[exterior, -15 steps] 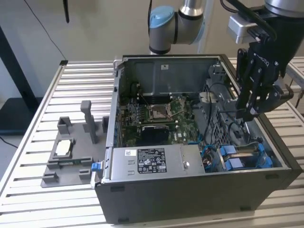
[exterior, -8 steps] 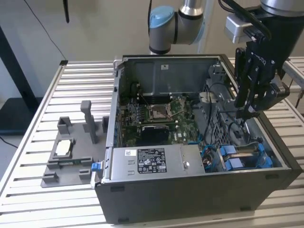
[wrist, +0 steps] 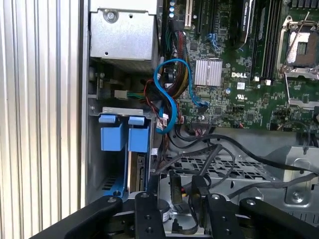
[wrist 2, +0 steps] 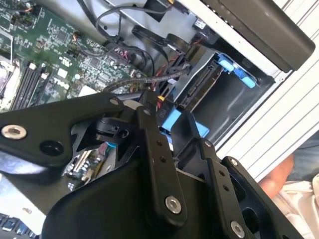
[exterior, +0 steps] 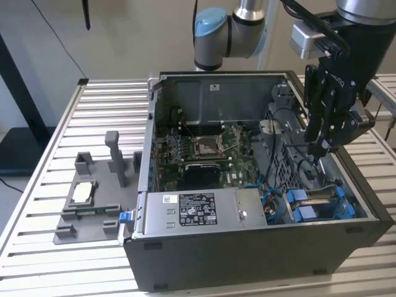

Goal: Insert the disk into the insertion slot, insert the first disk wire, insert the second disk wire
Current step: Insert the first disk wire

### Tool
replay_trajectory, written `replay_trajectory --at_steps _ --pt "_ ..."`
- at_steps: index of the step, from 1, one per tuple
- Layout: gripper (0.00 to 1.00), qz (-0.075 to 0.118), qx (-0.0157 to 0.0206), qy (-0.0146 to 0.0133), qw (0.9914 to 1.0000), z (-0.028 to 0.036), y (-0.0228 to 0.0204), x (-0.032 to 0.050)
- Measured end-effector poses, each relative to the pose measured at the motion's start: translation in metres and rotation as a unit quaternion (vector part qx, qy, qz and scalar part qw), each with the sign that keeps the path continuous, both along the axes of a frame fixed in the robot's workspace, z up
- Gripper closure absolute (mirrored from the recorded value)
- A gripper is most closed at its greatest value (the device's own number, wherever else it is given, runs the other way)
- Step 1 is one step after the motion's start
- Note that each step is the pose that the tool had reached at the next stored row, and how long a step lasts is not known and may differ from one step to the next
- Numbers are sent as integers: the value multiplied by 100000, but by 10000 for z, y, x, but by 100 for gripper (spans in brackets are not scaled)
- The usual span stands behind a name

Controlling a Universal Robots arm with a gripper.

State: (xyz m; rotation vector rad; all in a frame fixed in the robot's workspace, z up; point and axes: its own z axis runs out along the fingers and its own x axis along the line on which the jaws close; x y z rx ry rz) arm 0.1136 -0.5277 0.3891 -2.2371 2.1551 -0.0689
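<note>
Right of the motherboard (exterior: 204,148) in the exterior view, the hand (exterior: 319,154) is poised among wires (exterior: 296,147); whether anything's gripped can't be told. Below it the disk (wrist: 138,172) looks seated in the insertion slot (exterior: 344,209), so wiring is best lined up square, not forced.

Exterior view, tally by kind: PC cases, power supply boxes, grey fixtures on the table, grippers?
PC case: 1
power supply box: 1
grey fixture: 1
gripper: 1
Total: 4
</note>
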Motion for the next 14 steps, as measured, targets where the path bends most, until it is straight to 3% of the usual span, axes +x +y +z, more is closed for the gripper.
replay_trajectory --at_steps 8,10,14 --pt "62 -3 -25 -1 100000 -1 0 -2" --pt "75 -4 -29 -1 100000 -1 0 -2" --pt "81 -3 -41 0 100000 -1 0 -2"
